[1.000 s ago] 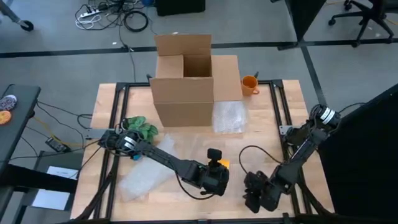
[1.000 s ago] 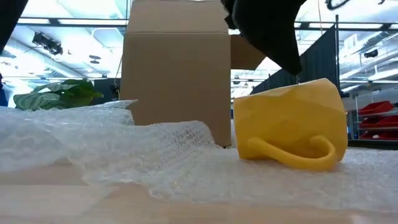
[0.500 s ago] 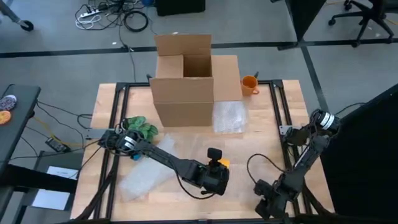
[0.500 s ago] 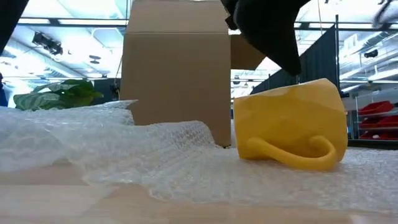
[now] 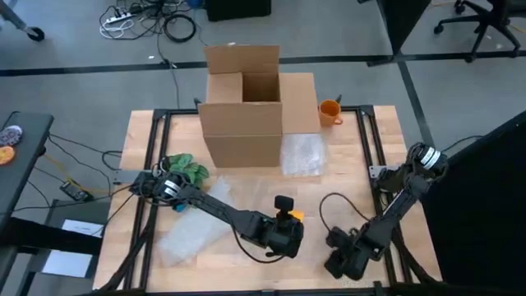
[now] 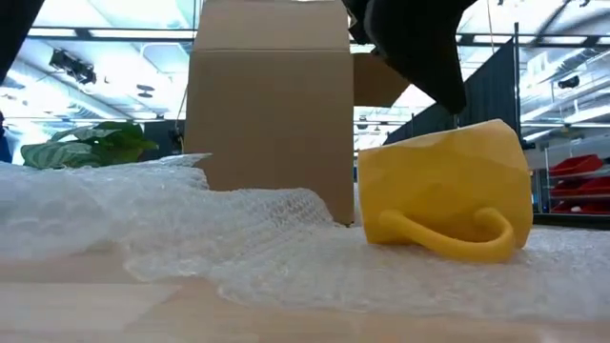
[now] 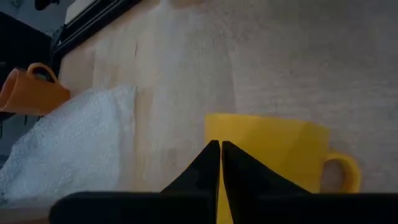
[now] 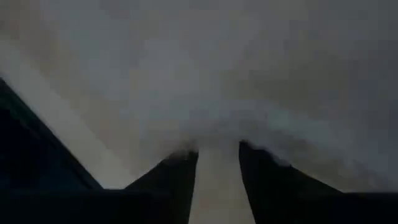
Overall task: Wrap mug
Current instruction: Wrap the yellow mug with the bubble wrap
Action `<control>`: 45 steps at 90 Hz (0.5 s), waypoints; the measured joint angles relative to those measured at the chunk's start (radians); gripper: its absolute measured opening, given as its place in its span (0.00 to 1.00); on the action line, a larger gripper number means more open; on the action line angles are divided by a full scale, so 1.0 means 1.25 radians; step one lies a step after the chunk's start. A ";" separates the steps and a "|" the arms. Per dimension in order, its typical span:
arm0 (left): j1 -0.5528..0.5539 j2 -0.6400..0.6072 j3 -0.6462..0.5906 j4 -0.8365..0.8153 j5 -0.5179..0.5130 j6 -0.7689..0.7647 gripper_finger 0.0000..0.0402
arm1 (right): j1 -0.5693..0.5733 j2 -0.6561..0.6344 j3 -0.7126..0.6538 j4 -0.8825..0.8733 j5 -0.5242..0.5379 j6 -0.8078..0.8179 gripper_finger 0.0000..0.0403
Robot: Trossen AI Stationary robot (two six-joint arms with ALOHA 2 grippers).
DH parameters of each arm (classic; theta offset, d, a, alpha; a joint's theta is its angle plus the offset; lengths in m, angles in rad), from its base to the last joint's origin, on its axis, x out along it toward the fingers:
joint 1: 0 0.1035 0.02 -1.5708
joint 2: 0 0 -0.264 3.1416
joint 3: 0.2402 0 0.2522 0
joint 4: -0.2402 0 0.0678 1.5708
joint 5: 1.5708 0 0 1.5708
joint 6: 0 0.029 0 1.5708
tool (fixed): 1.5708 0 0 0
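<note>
Bubble wrap (image 6: 286, 252) lies beneath the yellow mug (image 6: 446, 189), which rests on its side mid-table, steadied by the clenched left gripper (image 7: 220, 163); the right gripper (image 8: 214, 163), slightly parted, works the sheet's edge.

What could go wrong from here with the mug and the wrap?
The yellow mug lies on its side on the bubble wrap, so it may roll or slide when the sheet is pulled. The left gripper, fingers together by the mug's rim, could slip. The right gripper works near the table's front edge and might drag wrap off.
</note>
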 joint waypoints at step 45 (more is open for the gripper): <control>-0.068 -0.004 0.025 0.008 -0.081 0.014 0.00 | -0.121 -0.025 0.000 -0.059 0.089 -0.272 0.15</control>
